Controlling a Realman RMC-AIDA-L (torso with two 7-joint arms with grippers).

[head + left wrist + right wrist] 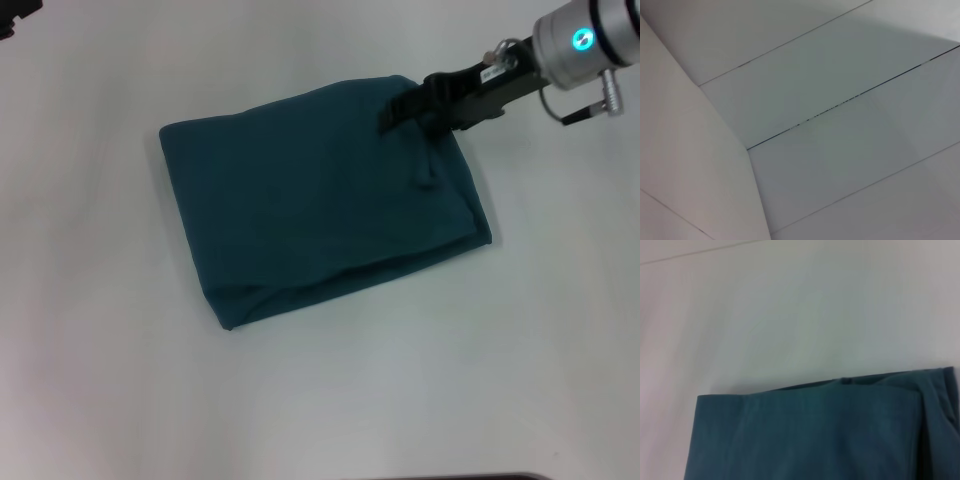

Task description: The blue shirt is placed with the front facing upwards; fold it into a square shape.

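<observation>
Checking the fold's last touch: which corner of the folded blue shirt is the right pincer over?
The far right corner: the right pincer is over the blue shirt there. The other three corners lie uncovered on the white table.

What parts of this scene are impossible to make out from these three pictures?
- Right claw: head view, dark tips over the folded dark teal-blue cotton shirt; open or shut is unclear.
- Left claw: only its dark tips show, at the head view's top left corner; the left wrist view shows only white panels.
- Shirt's chest side: folded inward.
- Shirt's lower part: cut off in the right wrist view.

Plain white table (100,380) under soft, even light.
</observation>
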